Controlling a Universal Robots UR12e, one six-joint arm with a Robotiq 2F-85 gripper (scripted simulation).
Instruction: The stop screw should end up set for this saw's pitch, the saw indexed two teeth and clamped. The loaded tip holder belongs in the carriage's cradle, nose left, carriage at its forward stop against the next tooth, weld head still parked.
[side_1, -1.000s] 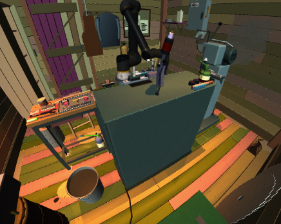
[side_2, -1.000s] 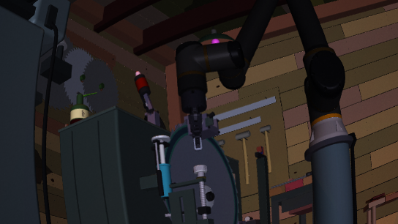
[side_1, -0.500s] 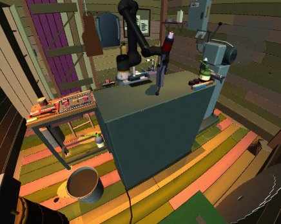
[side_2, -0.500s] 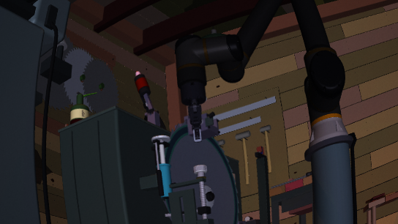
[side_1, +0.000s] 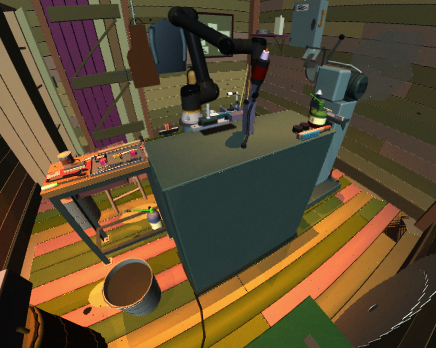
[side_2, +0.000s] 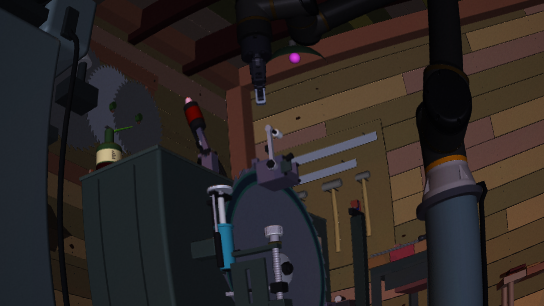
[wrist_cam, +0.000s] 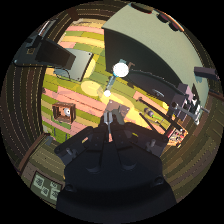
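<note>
The grey clamp block with its upright lever sits on the top edge of the round saw blade, which stands at the back of the green cabinet. A knurled screw stands in front of the blade, and a white-capped rod on a blue sleeve rises to its left. The red-bodied weld head leans on its arm above the cabinet top. My gripper hangs well above the clamp lever, over the floor beside the blade in the wrist camera. It is closed and holds nothing.
The cabinet's back edge carries the fixture rail. A bottle and a small tray sit at the cabinet's right end. A side table with parts stands to the left, a bucket on the floor.
</note>
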